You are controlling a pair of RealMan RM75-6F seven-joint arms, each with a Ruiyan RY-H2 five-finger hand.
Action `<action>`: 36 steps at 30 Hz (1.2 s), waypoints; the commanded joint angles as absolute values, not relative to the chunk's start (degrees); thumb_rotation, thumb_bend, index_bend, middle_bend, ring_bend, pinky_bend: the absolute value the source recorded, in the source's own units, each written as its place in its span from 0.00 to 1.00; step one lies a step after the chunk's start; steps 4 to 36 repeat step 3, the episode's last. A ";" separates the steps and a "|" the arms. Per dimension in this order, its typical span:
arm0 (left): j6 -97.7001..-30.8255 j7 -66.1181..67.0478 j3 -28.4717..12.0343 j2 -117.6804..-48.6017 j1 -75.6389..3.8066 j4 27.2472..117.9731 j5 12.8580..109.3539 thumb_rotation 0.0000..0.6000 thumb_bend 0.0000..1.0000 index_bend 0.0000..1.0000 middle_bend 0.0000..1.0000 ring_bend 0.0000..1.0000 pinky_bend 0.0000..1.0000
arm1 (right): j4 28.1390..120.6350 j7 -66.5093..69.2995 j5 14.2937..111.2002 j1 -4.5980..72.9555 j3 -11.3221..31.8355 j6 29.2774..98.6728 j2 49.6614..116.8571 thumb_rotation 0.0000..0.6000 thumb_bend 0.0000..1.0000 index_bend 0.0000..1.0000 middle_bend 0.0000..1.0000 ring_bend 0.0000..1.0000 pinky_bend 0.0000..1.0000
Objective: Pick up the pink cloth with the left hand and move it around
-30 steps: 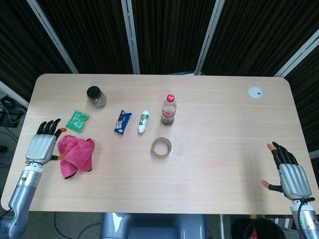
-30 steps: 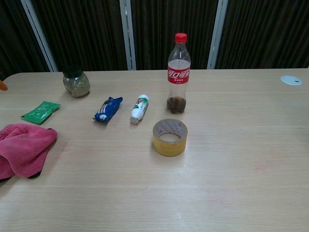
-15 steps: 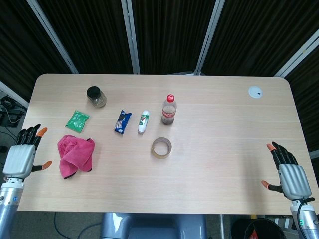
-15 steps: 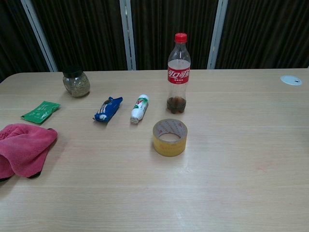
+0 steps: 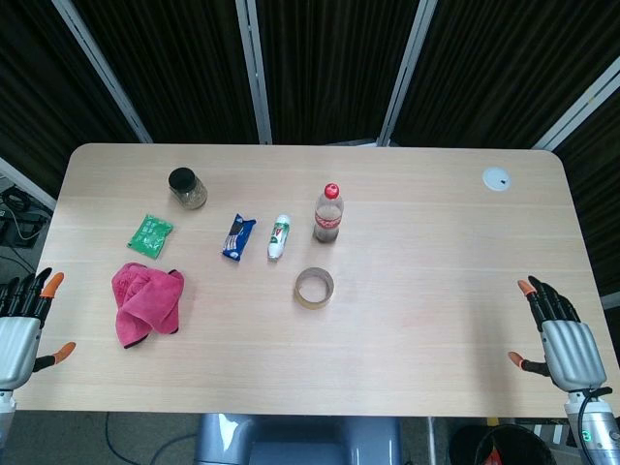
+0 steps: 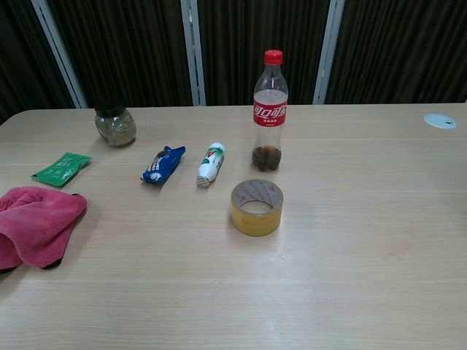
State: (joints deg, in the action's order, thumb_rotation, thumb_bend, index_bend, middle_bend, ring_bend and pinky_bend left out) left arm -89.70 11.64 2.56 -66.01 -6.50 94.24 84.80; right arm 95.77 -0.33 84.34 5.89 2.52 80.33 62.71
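The left hand is hovering just off the table's near left corner, fingers spread wide and holding nothing, well apart from the cloth; the right hand is hovering at the near right corner, its fingers likewise fanned apart and gripping nothing; neither hand is showing in the chest view. The pink cloth is lying crumpled on the table close to the left edge, toward the near side, with a dark strip peeking from under its near fold; nothing is touching it. Around the middle of the surface a roll of yellowish tape is lying flat; just beyond it a cola bottle with a red cap is standing upright, nearly drained, with a little dark liquid at the bottom. To the left of the bottle a small white tube is lying on its side, and beside that a blue snack packet is lying flat; further left, near the cloth's far side, a green sachet is resting on the wood. Toward the far left corner a dark-lidded glass jar is standing upright; near the far right corner a small white disc is sitting on the surface.
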 commanded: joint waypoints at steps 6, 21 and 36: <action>-89.65 11.23 2.24 -65.87 -6.23 94.11 85.26 1.00 0.00 0.00 0.00 0.00 0.00 | 95.81 -0.55 84.49 5.78 2.53 80.61 62.66 1.00 0.00 0.00 0.00 0.00 0.12; -89.65 11.23 2.24 -65.87 -6.23 94.11 85.26 1.00 0.00 0.00 0.00 0.00 0.00 | 95.81 -0.55 84.49 5.78 2.53 80.61 62.66 1.00 0.00 0.00 0.00 0.00 0.12; -89.65 11.23 2.24 -65.87 -6.23 94.11 85.26 1.00 0.00 0.00 0.00 0.00 0.00 | 95.81 -0.55 84.49 5.78 2.53 80.61 62.66 1.00 0.00 0.00 0.00 0.00 0.12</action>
